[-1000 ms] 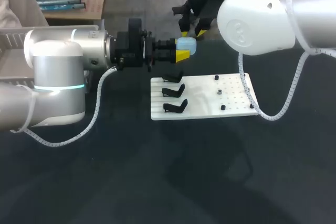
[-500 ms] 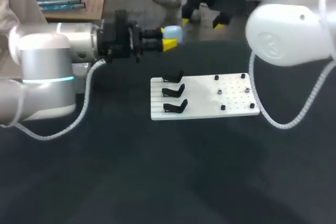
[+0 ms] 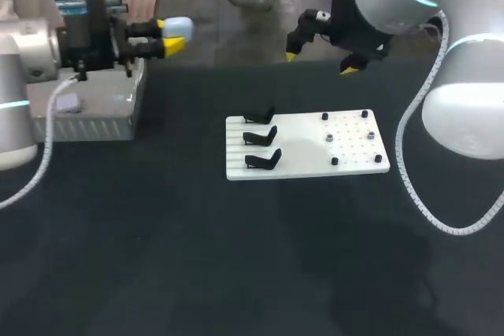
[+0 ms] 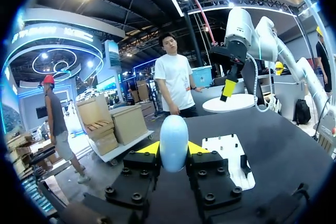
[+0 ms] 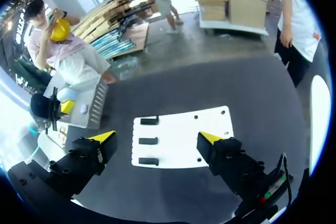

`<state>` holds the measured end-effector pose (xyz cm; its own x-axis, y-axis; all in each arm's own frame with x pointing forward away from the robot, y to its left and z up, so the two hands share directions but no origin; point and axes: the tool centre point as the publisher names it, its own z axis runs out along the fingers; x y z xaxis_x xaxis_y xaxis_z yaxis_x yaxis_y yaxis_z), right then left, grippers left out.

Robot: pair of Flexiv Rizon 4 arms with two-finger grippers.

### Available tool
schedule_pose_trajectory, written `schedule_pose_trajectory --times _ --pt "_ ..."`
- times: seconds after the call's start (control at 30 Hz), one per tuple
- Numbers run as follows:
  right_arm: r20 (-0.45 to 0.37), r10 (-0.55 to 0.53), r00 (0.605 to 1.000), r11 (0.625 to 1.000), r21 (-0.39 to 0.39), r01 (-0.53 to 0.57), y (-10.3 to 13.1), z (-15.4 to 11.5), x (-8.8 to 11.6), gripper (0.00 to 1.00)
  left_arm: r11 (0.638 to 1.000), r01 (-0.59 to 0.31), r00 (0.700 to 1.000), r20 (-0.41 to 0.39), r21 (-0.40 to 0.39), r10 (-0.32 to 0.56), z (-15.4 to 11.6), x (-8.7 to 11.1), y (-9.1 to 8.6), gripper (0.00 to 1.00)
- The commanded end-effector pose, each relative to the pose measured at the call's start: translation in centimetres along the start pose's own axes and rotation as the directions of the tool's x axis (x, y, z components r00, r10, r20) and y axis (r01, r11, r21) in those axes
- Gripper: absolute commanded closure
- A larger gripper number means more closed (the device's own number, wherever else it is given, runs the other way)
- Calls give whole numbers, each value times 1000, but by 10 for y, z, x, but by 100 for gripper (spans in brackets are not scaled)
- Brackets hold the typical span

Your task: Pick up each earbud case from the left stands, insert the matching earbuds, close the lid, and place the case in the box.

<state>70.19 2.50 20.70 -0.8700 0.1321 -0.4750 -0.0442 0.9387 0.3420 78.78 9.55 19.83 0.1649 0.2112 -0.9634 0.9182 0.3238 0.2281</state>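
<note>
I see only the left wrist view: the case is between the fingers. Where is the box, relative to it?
Observer: The box sits at the table's left side; in the head view the left gripper holds the case near its far right corner.
Operator: Are any cases left on the stands?
Observer: No, all three stands on the board are empty.
Operator: Is the right gripper open?
Observer: Yes, the right gripper is wide open, holding nothing.

Left arm (image 3: 31,49) swung earbud case (image 3: 178,26) leftward toward box (image 3: 94,120), right arm (image 3: 465,92) retreated
</note>
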Motion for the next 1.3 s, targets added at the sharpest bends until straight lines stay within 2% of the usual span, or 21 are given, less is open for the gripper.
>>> schedule_pose_trajectory --times 0.03,0.23,0.4,0.7,1.0,1.13,1.17,1.2,1.23,1.27,1.3 --pt "60 5 998 1000 10 -6 7 5 5 0 985 -5 1000 -25 -172 1 -63 7 3 100" --pt "36 16 999 1000 18 -17 14 12 10 0 967 -21 998 -69 -256 3 -98 33 18 100" --pt "20 18 1000 1000 21 -18 19 17 12 0 952 -24 994 -107 -306 -9 -112 56 26 100" --pt "22 28 999 999 26 -28 23 22 15 0 939 9 987 -147 -343 -63 -119 98 37 100" --pt "19 38 999 999 28 -38 25 24 17 0 930 88 971 -177 -358 -160 -114 148 38 100" --pt "19 39 999 999 31 -39 25 24 17 0 926 106 966 -185 -362 -182 -113 156 37 100" --pt "19 38 999 999 31 -39 25 24 17 0 925 108 965 -186 -364 -186 -113 157 36 95" --pt "19 37 999 999 30 -38 25 24 17 0 924 116 964 -183 -365 -193 -113 158 36 64" --pt "20 37 999 999 29 -37 25 24 16 0 922 120 963 -183 -367 -198 -113 158 36 38" --pt "20 36 999 999 28 -37 25 24 16 0 922 120 963 -182 -367 -198 -114 159 36 0" --pt "24 34 999 999 24 -34 25 25 16 0 923 123 964 -177 -364 -198 -114 159 35 0"
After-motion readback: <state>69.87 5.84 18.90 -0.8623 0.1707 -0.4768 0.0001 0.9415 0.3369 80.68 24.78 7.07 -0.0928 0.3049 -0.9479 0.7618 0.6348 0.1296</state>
